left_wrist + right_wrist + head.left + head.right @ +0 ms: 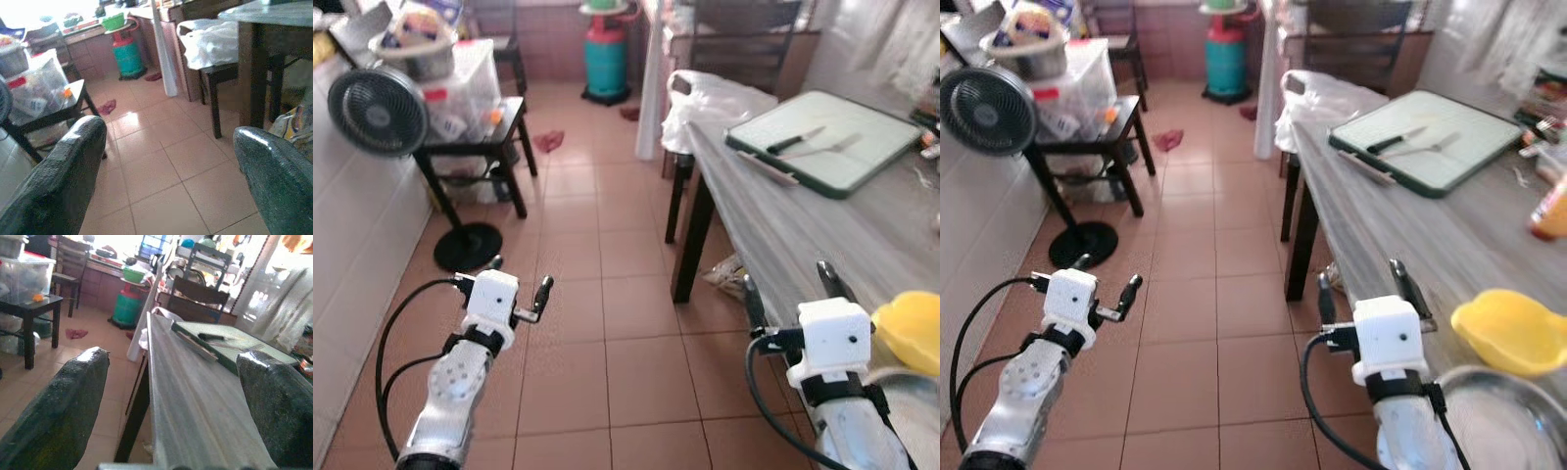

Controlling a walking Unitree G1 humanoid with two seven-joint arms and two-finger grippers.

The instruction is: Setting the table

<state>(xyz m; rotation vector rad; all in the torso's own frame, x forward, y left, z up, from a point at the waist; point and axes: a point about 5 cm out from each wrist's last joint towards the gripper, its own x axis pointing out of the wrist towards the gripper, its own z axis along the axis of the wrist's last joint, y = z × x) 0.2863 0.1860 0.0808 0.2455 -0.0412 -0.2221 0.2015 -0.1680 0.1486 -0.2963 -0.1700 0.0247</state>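
The long grey worktop [803, 225] runs from the lower right of the head views toward one o'clock. On its far end lies a pale green cutting board [824, 139] with a dark green rim. A black-handled knife [793, 142] and a silver fork [834, 147] lie on the board, close together. A flat pale utensil [766, 167] lies against the board's near edge.

At the near end of the worktop, around four o'clock, sits a yellow bowl [1511, 331]. Just below it is the rim of a steel bowl [1494, 416]. An orange bottle [1550, 211] stands blurred at the right edge, near three o'clock.

The right end effector [1364, 284] hovers over the near edge of the worktop with its two fingers spread apart and nothing between them. The left end effector [519, 277] is held out over the tiled floor [597, 294] at about seven o'clock, fingers likewise apart and empty.

A white plastic bag [715, 103] rests on a stool at the far end of the worktop. At twelve o'clock stands a teal gas cylinder [607, 61]. At ten o'clock a black pedestal fan [378, 111] stands beside a black side table [475, 142] stacked with clear storage boxes [460, 83].
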